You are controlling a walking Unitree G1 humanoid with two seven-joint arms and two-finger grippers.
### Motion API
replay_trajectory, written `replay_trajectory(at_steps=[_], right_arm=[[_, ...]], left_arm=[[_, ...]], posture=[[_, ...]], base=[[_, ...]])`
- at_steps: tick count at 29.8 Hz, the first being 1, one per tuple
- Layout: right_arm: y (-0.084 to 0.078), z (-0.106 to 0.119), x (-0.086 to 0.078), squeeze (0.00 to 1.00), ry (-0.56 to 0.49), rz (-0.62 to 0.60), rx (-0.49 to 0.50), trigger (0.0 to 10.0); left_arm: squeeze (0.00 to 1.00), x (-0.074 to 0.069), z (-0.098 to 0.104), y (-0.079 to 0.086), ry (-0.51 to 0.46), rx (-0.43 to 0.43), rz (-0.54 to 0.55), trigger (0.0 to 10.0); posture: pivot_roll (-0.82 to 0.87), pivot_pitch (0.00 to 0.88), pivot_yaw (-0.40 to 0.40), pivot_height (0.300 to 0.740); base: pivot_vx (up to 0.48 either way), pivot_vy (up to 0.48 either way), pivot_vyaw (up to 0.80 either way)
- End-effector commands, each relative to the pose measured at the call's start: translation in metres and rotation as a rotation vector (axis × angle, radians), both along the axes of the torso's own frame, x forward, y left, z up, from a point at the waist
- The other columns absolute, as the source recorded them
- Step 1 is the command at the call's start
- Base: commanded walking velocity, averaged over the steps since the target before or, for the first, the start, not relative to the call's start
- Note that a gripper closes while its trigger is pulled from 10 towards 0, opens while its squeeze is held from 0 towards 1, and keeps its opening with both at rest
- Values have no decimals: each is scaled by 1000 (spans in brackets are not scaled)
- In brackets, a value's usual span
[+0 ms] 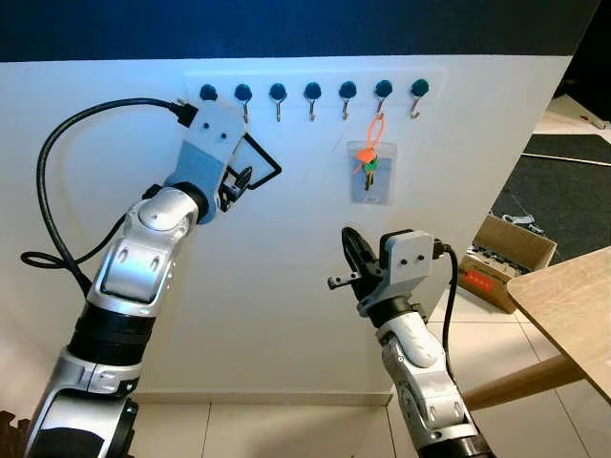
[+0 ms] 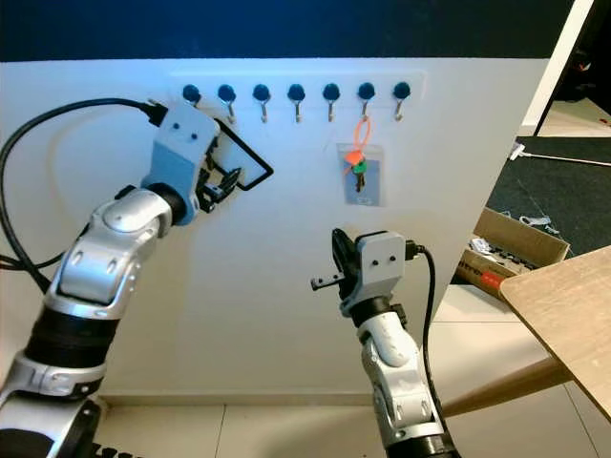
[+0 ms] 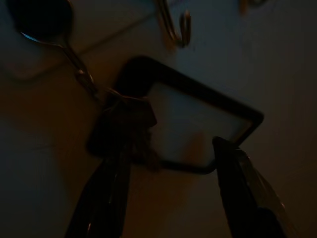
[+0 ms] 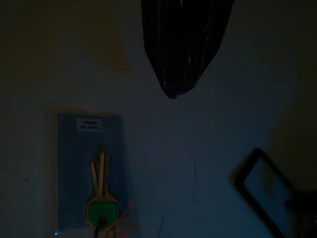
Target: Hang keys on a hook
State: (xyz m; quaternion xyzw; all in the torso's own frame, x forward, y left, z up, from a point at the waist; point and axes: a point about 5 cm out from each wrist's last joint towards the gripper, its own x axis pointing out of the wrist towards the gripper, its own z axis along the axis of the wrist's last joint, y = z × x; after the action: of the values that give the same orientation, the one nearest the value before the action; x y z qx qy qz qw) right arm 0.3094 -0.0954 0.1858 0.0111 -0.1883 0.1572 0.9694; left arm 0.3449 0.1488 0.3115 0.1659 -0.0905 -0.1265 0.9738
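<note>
A row of blue-knobbed hooks (image 1: 312,95) runs along the white wall. My left gripper (image 1: 239,179) is raised just under the second hook (image 1: 244,103). It is open, and a dark key bunch (image 3: 124,126) hangs from the first hook, joined to a black rectangular frame (image 1: 265,162), which is tilted. In the left wrist view its fingers (image 3: 242,188) stand either side of the frame's near edge and touch it. My right gripper (image 1: 348,250) hangs lower, shut and with nothing in it. Above it, another key set (image 1: 368,170) with an orange loop and blue tag hangs from the sixth hook.
A wooden table (image 1: 573,296) juts in at the lower right. A cardboard box (image 1: 506,250) sits on the tiled floor beside it. A black cable (image 1: 57,162) loops off my left arm. A dark mat (image 1: 568,181) lies further right.
</note>
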Motion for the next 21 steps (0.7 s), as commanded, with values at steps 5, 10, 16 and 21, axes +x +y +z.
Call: replay_trajectory(at_steps=[5, 10, 16, 21], right_arm=[[1, -3, -1, 0, 4, 7, -4, 10000], [-2, -7, -2, 0, 19, 2, -4, 10000], [-10, -21, -2, 0, 76, -14, -4, 10000], [-23, -40, -6, 0, 150, -46, 4, 10000]], left_arm=[[0, -12, 1, 15, -58, -111, 56, 10000], [0, -38, -27, 28, -27, -289, 83, 10000], [0, -59, -71, 20, 69, -261, 104, 10000], [0, -83, -127, 7, 156, -196, 161, 10000]], posture=[[182, 141, 60, 740], [185, 143, 53, 740], [187, 148, 33, 740], [179, 151, 19, 740]], base=[[0, 0, 0], [0, 0, 0], [0, 0, 0], [0, 0, 0]])
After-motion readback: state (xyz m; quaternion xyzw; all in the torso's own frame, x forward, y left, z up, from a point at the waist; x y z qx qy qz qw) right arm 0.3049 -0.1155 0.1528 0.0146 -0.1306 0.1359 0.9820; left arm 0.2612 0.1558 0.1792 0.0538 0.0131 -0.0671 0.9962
